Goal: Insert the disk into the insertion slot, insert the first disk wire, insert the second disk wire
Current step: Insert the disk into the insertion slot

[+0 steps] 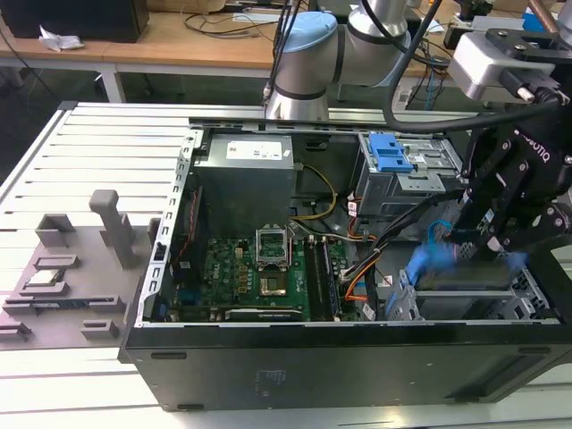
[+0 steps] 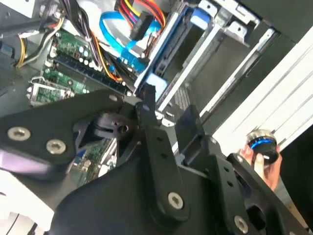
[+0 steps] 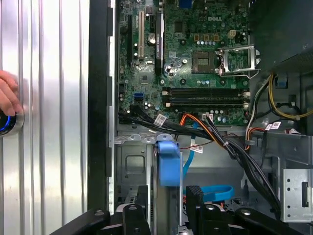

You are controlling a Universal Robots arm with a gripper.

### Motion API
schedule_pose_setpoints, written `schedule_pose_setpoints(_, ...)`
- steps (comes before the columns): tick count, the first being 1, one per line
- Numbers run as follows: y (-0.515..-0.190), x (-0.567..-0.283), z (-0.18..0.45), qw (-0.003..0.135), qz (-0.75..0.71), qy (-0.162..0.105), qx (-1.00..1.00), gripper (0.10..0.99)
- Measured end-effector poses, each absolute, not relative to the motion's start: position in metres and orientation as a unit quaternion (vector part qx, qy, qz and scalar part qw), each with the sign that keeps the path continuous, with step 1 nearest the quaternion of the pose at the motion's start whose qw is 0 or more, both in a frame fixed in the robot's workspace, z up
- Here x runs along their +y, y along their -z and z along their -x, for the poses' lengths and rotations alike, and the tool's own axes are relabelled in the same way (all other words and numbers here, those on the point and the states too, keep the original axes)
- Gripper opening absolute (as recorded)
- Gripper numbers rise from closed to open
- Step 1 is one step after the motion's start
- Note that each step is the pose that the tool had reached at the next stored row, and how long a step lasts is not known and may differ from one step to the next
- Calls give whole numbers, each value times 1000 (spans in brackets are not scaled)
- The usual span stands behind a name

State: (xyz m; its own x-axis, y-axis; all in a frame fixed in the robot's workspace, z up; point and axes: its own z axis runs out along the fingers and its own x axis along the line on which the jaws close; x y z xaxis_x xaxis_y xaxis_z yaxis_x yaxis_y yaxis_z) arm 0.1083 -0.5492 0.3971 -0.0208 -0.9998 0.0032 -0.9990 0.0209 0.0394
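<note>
The disk [image 3: 167,164], edge-on in its bright blue carrier, stands between my gripper's [image 3: 167,196] two black fingers [image 3: 142,203], which are open. It is at the mouth of the insertion slot [image 3: 128,166], the low silver cage in the case's corner. In the exterior view my gripper [image 1: 496,246] is over that cage [image 1: 474,304] with the blue carrier [image 1: 427,262] below it. The first disk wire [image 2: 142,11], an orange-red bundle with a black plug, and the second disk wire [image 2: 116,33], a light-blue loop, lie loose beside the disk [image 2: 156,81].
The open case holds a green motherboard [image 1: 259,273], a power supply [image 1: 246,161] and a taller grey cage with blue tabs [image 1: 391,156]. Black cable bundles [image 3: 234,152] run past the slot. A hand [image 3: 7,95] rests on a round knob [image 3: 7,123] on the ribbed table.
</note>
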Motion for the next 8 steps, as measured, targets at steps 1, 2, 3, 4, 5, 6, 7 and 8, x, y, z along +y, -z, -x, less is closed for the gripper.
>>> schedule_pose_setpoints(1, -397, -549, -108, 15, -700, 13, -714, 439)
schedule_pose_setpoints(2, -397, -549, -108, 15, -700, 13, -714, 439)
schedule_pose_setpoints(3, -397, -549, -108, 15, -700, 13, -714, 424)
schedule_pose_setpoints(4, -397, -549, -108, 15, -700, 13, -714, 361)
schedule_pose_setpoints(5, -397, -549, -108, 15, -700, 13, -714, 294)
schedule_pose_setpoints(6, -397, -549, -108, 15, -700, 13, -714, 235)
schedule_pose_setpoints(7, -397, -549, -108, 15, -700, 13, -714, 235)
schedule_pose_setpoints(8, -397, -549, -108, 15, -700, 13, -714, 176)
